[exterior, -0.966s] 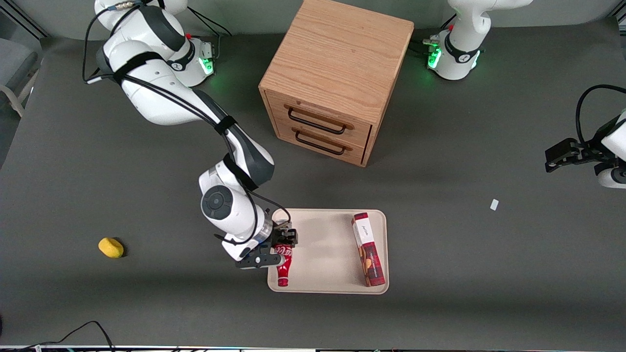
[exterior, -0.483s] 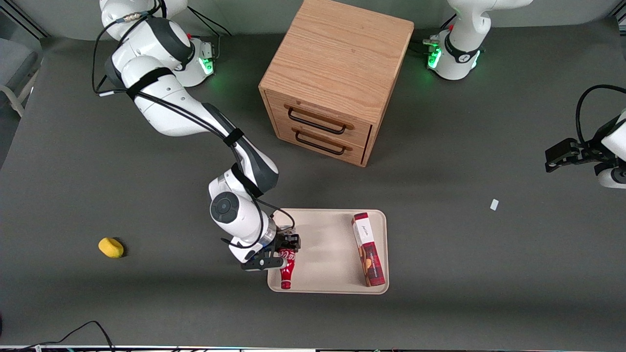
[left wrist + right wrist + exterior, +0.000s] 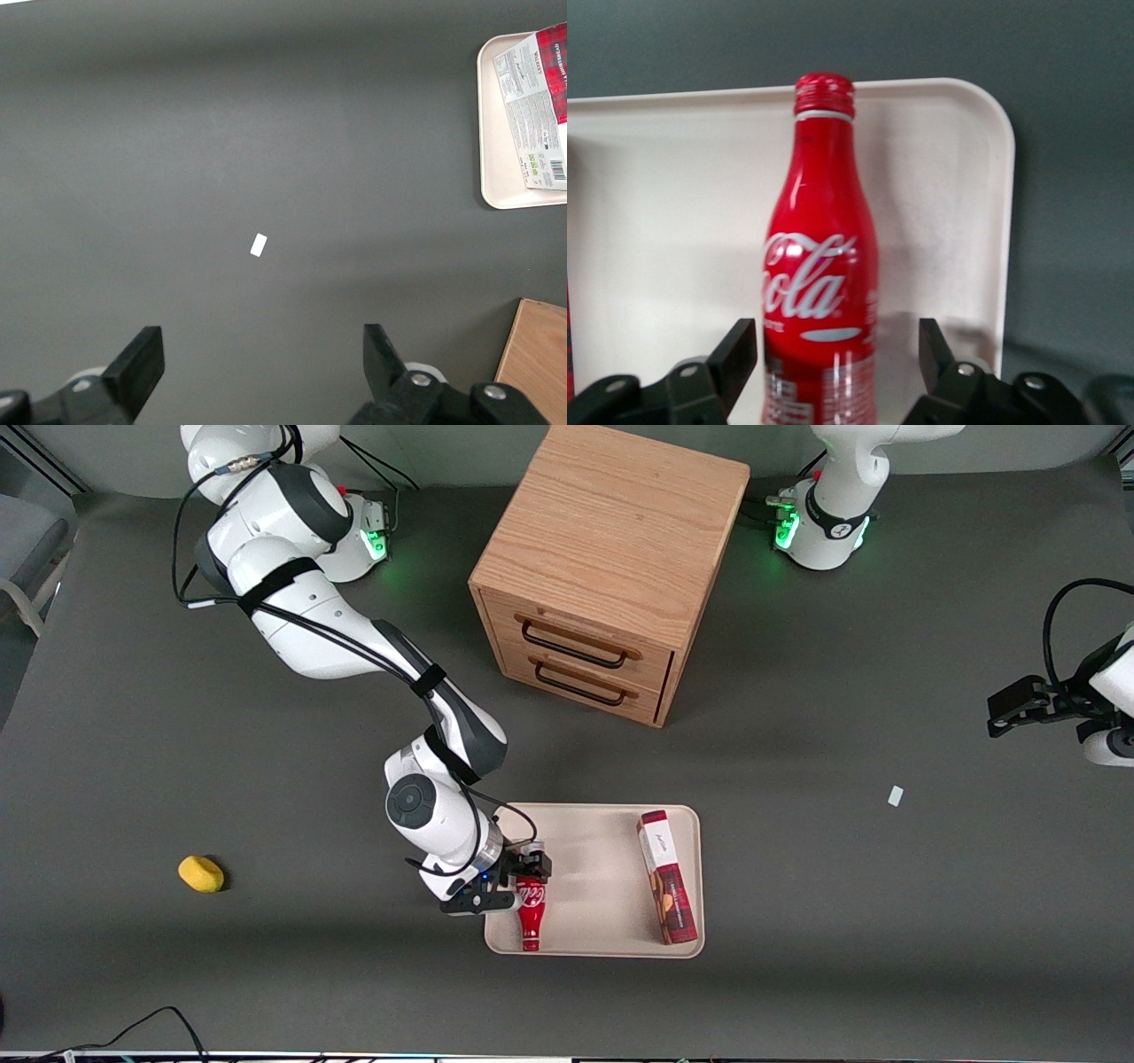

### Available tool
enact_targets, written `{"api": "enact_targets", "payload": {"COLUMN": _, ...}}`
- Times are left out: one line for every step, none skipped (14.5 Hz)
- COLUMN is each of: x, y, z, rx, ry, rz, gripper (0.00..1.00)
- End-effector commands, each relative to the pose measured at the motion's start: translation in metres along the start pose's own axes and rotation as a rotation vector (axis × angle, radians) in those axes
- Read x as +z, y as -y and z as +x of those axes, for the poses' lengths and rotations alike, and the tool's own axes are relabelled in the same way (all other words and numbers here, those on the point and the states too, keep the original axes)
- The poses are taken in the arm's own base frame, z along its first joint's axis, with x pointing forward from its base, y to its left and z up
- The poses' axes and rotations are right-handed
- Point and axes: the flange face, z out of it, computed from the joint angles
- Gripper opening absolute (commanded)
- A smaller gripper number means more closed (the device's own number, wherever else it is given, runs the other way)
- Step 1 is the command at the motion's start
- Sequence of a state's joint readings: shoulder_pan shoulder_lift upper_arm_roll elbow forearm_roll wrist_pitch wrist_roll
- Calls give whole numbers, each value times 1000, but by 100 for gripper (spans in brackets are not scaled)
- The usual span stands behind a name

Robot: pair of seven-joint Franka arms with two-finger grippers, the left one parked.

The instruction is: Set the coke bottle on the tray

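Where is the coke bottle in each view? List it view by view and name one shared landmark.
Front view: the coke bottle lies on the tray, at its end toward the working arm, with the open gripper at its base.
Left wrist view: not in it; only a tray corner with the biscuit box.
Right wrist view: on the tray, between the fingers.
Shared landmark: the tray.

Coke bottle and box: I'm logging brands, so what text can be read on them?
"Coca-Cola" script, partly visible as "ola": on the bottle, lying on the tray between the claw fingers.
Small print low on the bottle: blurred.
Box: label print too small to read.
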State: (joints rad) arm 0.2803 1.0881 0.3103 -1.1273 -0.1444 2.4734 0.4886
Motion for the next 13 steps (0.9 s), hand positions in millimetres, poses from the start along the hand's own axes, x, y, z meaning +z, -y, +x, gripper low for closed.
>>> {"api": "enact_targets", "payload": {"x": -2, "y": -4, "z": 2, "rx": 7, "ry": -21, "rz": -20, "gripper": 83}}
{"api": "enact_targets", "payload": {"x": -3, "y": -4, "z": 2, "rx": 7, "ry": -23, "rz": -21, "gripper": 84}}
{"api": "enact_targets", "payload": {"x": -3, "y": -3, "z": 2, "rx": 5, "ry": -22, "rz": -20, "gripper": 84}}
{"api": "enact_targets", "payload": {"x": -3, "y": -3, "z": 2, "rx": 7, "ry": -23, "rz": -20, "gripper": 84}}
{"api": "enact_targets", "payload": {"x": -5, "y": -2, "z": 3, "rx": 6, "ry": -25, "rz": -19, "gripper": 86}}
{"api": "enact_targets", "payload": {"x": -6, "y": -2, "z": 3, "rx": 6, "ry": -27, "rz": -19, "gripper": 94}}
{"api": "enact_targets", "payload": {"x": -7, "y": -1, "z": 3, "rx": 5, "ry": -27, "rz": -19, "gripper": 100}}
{"api": "enact_targets", "payload": {"x": -10, "y": 0, "z": 3, "rx": 4, "ry": -28, "rz": -19, "gripper": 100}}
{"api": "enact_targets", "payload": {"x": -18, "y": 0, "z": 6, "rx": 3, "ry": -31, "rz": -21, "gripper": 100}}
{"api": "enact_targets", "payload": {"x": -35, "y": -2, "z": 12, "rx": 4, "ry": -40, "rz": -26, "gripper": 100}}
{"api": "enact_targets", "payload": {"x": -56, "y": -8, "z": 17, "rx": 4, "ry": -35, "rz": -42, "gripper": 100}}
{"api": "enact_targets", "payload": {"x": -80, "y": -14, "z": 23, "rx": 4, "ry": -32, "rz": -58, "gripper": 100}}
{"api": "enact_targets", "payload": {"x": -106, "y": -24, "z": 29, "rx": 10, "ry": -22, "rz": -81, "gripper": 100}}
